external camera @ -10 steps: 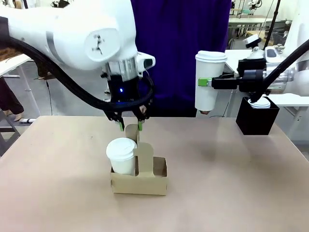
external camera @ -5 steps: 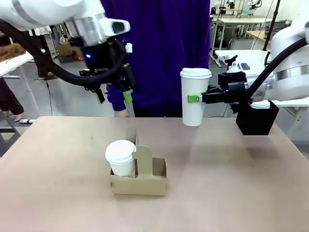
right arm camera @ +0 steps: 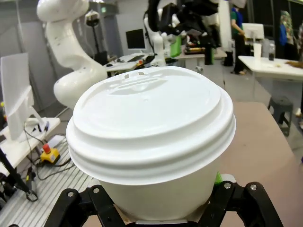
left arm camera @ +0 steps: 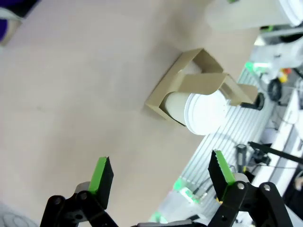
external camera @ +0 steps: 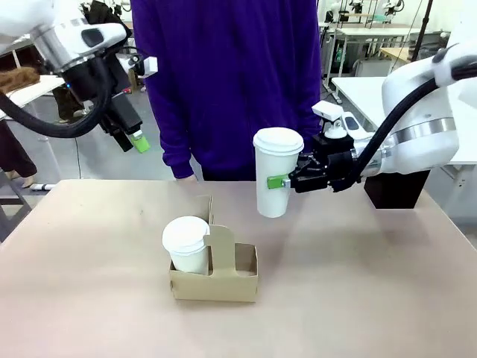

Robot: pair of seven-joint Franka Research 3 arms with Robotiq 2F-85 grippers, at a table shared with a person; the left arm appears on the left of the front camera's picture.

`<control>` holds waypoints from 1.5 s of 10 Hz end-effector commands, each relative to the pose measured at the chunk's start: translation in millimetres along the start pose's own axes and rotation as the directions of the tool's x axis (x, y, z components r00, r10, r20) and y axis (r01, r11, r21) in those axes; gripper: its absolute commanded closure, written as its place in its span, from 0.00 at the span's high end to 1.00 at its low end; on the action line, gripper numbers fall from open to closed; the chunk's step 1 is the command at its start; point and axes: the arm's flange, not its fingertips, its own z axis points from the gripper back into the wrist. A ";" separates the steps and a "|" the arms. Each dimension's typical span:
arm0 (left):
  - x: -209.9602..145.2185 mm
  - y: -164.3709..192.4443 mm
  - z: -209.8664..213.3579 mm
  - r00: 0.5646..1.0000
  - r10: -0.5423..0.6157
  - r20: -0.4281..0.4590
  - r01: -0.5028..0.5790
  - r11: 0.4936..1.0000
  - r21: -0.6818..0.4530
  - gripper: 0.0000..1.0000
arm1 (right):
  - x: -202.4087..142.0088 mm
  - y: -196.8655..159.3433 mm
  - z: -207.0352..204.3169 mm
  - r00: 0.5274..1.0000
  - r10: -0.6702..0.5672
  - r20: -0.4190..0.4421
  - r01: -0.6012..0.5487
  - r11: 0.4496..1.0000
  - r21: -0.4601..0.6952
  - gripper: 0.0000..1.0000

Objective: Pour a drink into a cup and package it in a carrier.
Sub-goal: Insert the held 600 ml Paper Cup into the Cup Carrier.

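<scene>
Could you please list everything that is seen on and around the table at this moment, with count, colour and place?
tall cup: one, white with a white lid, held in the air above the table, to the right of the carrier
short cup: one, white with a white lid, standing in the left slot of the carrier
carrier: one, brown cardboard, on the table near the middle; its right slot is empty
black box: one, black, far right of the table, partly behind the right arm
table: one, beige
person: one, purple top, standing at the far side
left gripper: open, raised at the far left, holding nothing
right gripper: shut on the tall cup's sides
</scene>
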 end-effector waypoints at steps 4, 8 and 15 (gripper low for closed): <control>0.0 0.0 0.0 1.000 0.000 0.000 0.000 1.000 0.000 1.00 | 0.0 0.0 0.0 1.000 0.000 0.000 0.000 1.000 0.000 0.80; -23.8 30.7 -15.2 0.989 -0.084 0.125 0.084 0.996 0.001 1.00 | 3.3 7.0 -24.4 0.989 0.012 0.146 -0.040 0.982 0.186 0.80; -105.9 78.0 -10.0 0.888 -0.265 0.376 0.237 0.964 0.119 1.00 | -34.7 -1.8 -78.1 0.997 -0.043 0.069 0.019 0.946 0.324 0.80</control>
